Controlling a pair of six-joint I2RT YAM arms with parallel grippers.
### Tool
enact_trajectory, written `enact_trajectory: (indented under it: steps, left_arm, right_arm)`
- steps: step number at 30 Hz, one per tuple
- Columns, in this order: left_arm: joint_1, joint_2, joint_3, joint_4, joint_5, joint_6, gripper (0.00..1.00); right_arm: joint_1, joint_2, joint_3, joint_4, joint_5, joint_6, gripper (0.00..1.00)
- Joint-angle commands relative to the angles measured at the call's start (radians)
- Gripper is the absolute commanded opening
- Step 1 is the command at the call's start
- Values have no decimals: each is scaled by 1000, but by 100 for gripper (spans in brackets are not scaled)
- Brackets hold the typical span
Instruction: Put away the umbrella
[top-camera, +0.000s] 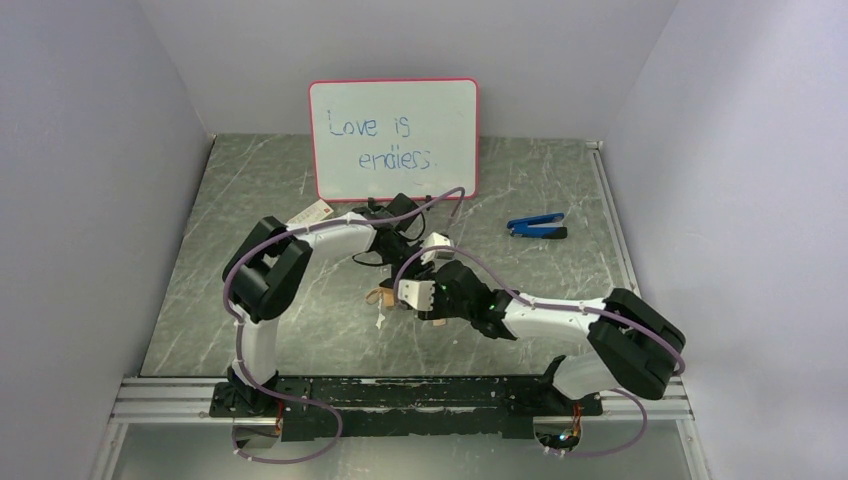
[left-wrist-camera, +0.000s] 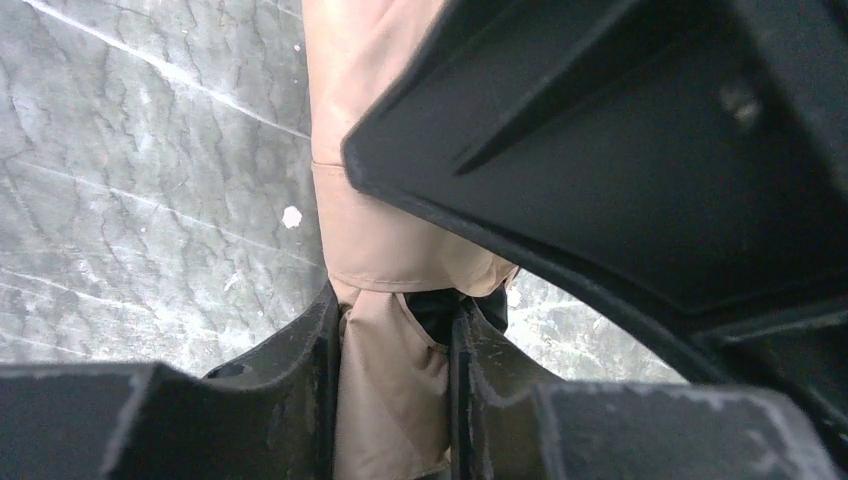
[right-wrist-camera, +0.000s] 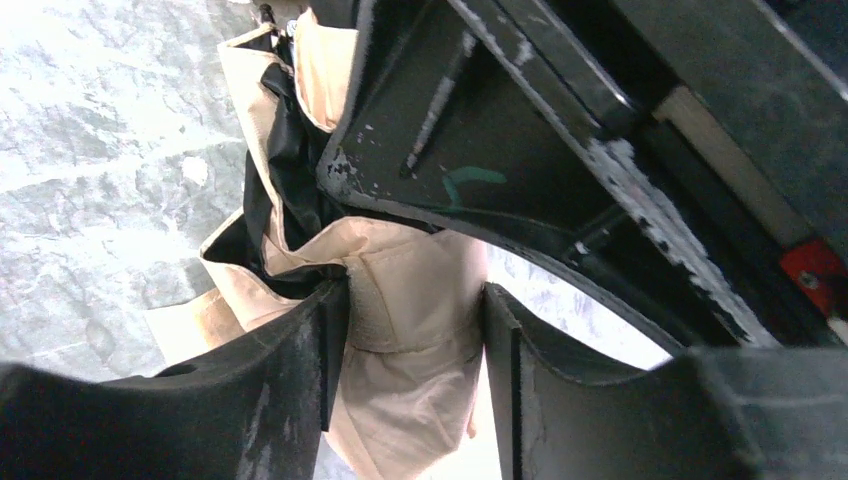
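The umbrella is folded into a small tan and black bundle at the middle of the table, mostly hidden under both grippers; a tan end (top-camera: 379, 296) shows in the top view. My left gripper (top-camera: 402, 238) is shut on a fold of its tan fabric (left-wrist-camera: 385, 250), which is pinched between the fingers (left-wrist-camera: 300, 380). My right gripper (top-camera: 412, 292) is opening around another tan fold (right-wrist-camera: 415, 290), with black lining (right-wrist-camera: 285, 170) bunched to the left. In each wrist view the other arm's dark body looms close at the upper right.
A whiteboard (top-camera: 393, 138) with a pink rim and blue writing stands at the back behind the grippers. A small blue-black clip tool (top-camera: 536, 226) lies at the right back. White walls close in the grey marbled table (top-camera: 250, 200) on the left, right and back.
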Motion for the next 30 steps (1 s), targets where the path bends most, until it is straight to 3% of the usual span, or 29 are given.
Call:
enact_trajectory:
  steps: [1,4,9,15,19,23,27,30]
  left_arm:
    - [-48,60,-60,4,-107,56,7]
    - [-52,63,-65,14,-133,47,6]
    - [-53,76,-61,27,-176,21,5]
    - [-53,68,-72,53,-218,-11,5]
    - [-53,63,-72,60,-242,-37,5]
    - [-54,55,-83,77,-269,-69,5]
    - [-60,51,-89,95,-308,-101,5]
    - [-64,45,-91,121,-354,-139,5]
  right_arm:
    - [-10,-52,-25,-77,35,40,60]
    - [-9,-120,-21,-73,38,60,68]
    - [-11,-266,-36,-80,11,130,71]
    - [-8,-500,-85,-42,-31,383,70]
    - [-9,-686,-137,-12,36,641,69]
    - [-9,-797,-136,-94,180,932,67]
    - [-9,-826,-84,-325,428,1294,63]
    - [-10,-818,-63,-490,465,1526,63]
